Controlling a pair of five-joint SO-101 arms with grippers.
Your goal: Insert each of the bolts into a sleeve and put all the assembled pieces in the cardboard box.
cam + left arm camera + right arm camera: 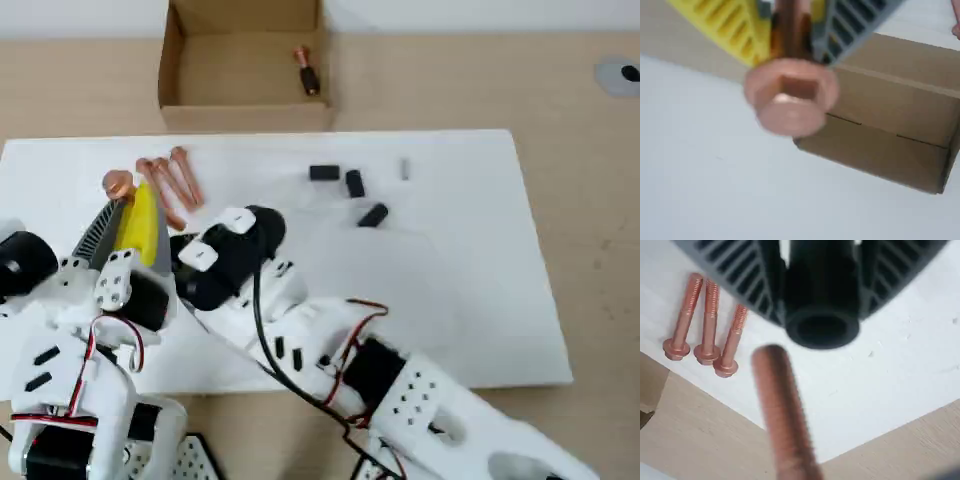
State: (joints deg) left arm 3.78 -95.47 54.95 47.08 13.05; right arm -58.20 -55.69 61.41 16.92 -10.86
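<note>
The left gripper (792, 52) is clenched, one yellow finger and one grey, on the shank of a copper-coloured flanged metal bolt (790, 97), just behind the head. In the high view that head sits near ten o'clock from the middle of the white sheet (450, 280). The right gripper (821, 310) grasps a short black tubular sleeve (822, 280) across its body. The sleeve's bore is open, and the bolt's threaded tip is just beside the mouth, not inside. Both pieces look rigid, light and smooth. The round shank could roll between flat pads, so holds near the head and at mid-sleeve seem soundest, and the threads may snag the rim. Three loose copper bolts (170, 180) lie at the held head's three o'clock. Three spare black sleeves (354, 183) lie toward one o'clock. The brown cardboard box (245, 118) stands at twelve, with one assembled piece (307, 72) inside.
</note>
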